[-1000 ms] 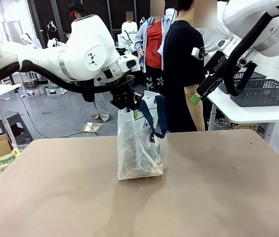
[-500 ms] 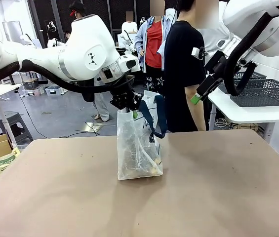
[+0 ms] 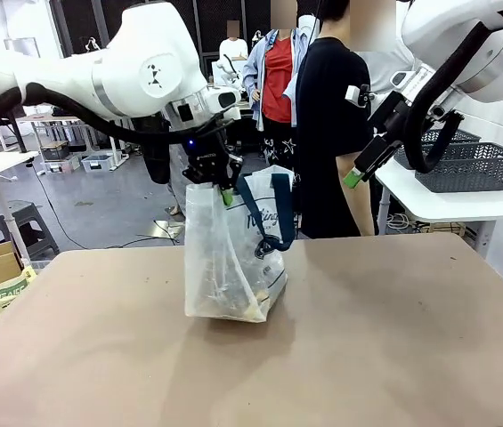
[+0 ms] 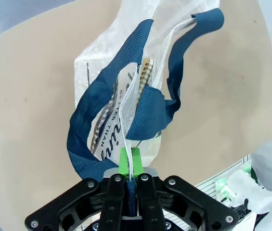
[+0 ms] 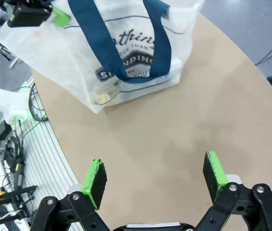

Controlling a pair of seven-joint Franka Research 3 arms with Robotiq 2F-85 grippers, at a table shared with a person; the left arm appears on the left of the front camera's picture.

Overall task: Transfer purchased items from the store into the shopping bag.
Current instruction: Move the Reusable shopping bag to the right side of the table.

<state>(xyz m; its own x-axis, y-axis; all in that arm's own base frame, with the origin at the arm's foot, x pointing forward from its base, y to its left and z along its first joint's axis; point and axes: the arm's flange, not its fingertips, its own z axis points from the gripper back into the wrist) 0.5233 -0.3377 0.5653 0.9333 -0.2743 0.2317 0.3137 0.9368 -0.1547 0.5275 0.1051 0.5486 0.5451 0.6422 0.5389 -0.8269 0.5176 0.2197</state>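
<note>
Front view shows the left pincer [image 3: 224, 189] clenched on the top edge of the translucent whitish plastic shopping bag with navy blue handles [image 3: 229, 258], holding its mouth up while the bag's bottom just lifts off the tan surface [image 3: 393, 338], a little left of the middle. Through the bag's wall some small brown and pale purchased items [image 3: 233, 298] lie heaped at the bottom, details unclear. The left wrist view confirms the grip: the green pads [image 4: 125, 161] are pressed together on a thin fold of the plastic together with one navy handle [image 4: 97, 120], so the hold looks to be on film and strap. The right pincer [image 5: 155, 175] is released, jaws wide apart with nothing between them, raised well above the surface at the robot's right, looking down on the bag's printed side [image 5: 126, 57]. A person in a black shirt [image 3: 327, 124] stands at the far side, behind the bag. The step in hand seems to be lifting the bag, with its goods already inside. To do it well, the left arm should move slowly and keep the pull upward, since a sideways tug could slip the thin plastic from the pads or tip the heap and swing the bag. If the bag must be carried, taking a handle with the free right pincer would likely give a surer hold.
</note>
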